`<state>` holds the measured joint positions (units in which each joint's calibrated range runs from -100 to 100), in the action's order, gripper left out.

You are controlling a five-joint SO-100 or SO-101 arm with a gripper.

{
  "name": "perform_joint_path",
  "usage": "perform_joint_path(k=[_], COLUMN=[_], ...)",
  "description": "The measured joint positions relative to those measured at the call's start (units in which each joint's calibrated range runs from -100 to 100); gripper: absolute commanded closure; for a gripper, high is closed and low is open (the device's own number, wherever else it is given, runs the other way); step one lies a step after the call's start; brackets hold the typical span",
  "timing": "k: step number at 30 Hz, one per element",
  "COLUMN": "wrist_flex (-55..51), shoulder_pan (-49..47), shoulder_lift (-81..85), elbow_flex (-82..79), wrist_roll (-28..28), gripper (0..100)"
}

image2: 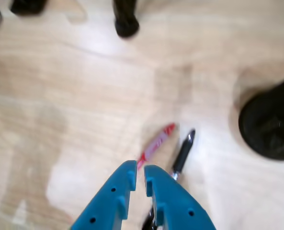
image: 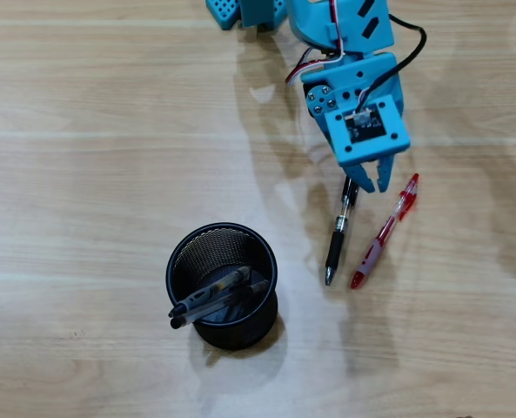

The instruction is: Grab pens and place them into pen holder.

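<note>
My hand hangs over the upper end of the black pen, its two blue fingers nearly together with only a thin slit between them; I cannot tell whether they grip anything. That pen lies on the bench, long axis running away from me, tip at the far end. Just beside it, the red pen slants alike, not touching. Farther off, the pen holder stands upright with two dark pens leaning inside. The bench is pale wood grain.
</note>
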<state>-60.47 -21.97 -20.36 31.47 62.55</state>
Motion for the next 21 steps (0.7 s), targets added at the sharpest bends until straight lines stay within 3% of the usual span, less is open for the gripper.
perform_joint_path(k=[16,21], wrist_flex=[-10.64,-10.99], shoulder_pan=[-0.81,-0.45], shoulder_lift=[-11.37,-11.70], elbow_flex=[5.15,5.15], wrist_roll=[1.66,1.87], gripper=[96,72])
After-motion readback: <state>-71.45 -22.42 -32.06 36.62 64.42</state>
